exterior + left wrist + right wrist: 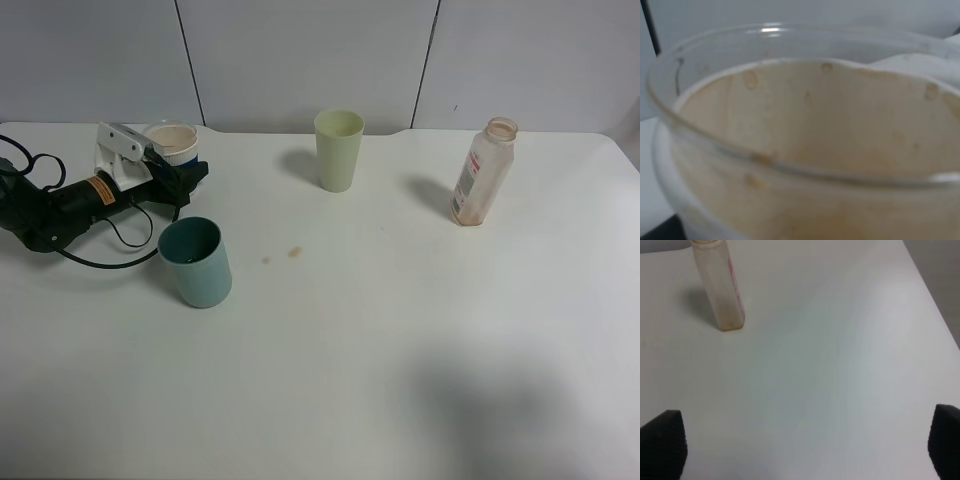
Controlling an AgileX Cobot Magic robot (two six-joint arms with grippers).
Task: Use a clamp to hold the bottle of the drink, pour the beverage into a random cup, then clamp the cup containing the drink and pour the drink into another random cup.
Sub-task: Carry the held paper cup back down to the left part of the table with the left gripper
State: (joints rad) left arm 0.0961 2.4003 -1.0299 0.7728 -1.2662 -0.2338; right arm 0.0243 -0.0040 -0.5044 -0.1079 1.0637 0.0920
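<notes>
Exterior high view, with both wrist views. I have the left end effector [178,172] closed on the blue-banded paper cup [173,141] at the far left of the desk [400,340]. The arm lies low along the desk, its long axis running from the left edge toward the cup. The left wrist view is filled by the cup's stained tan interior [810,165]; I cannot tell from it how much of the beverage is inside.

The teal tumbler [196,261] stands upright just beside the held cup, on the nearer side of it and slightly to the right. This is the relation the next move turns on: I judge that the cup must be lifted, carried a short way toward the front of the desk, and tipped over the tumbler's open mouth. The left arm is much the nearer; a small misalignment could spill liquid onto the desk or knock the tumbler.

The right end effector [800,445] stands wide open and holds nothing; it does not appear in the exterior view. The clear bottle [483,172], uncapped and brown-stained, stands upright at the far right, well apart from the cups.

Count: three cups (one blue-banded paper cup, one teal tumbler, one pale yellow-green tumbler [338,149] at the rear centre), one bottle, and two small brown drops [294,252] on the desk between the teal tumbler and centre.
</notes>
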